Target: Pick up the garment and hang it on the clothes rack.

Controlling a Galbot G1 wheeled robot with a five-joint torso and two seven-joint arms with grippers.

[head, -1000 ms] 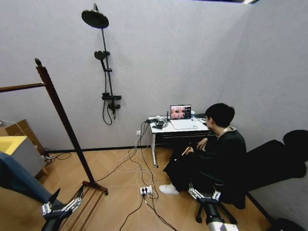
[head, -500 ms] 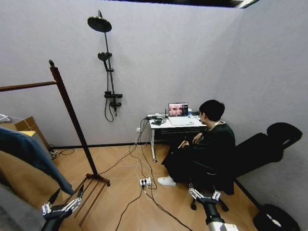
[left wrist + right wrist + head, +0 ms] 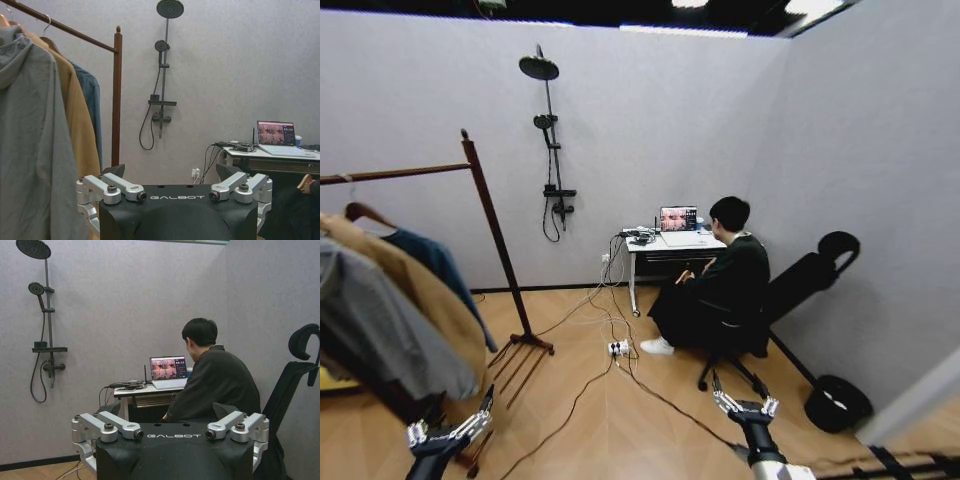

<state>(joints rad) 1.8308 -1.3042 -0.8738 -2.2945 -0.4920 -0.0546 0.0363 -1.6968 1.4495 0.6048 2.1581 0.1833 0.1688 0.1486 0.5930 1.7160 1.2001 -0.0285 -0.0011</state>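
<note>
Three garments hang on the clothes rack [image 3: 492, 222], up and to the left of the left claw [image 3: 447, 433]: a grey hooded jacket [image 3: 30, 150], a tan coat [image 3: 75, 120], and behind them the garment [image 3: 91, 107], a strip of blue-green cloth mostly hidden, clearest from the left wrist. Both claws hang low and released, the right claw [image 3: 745, 408] holding nothing.
</note>
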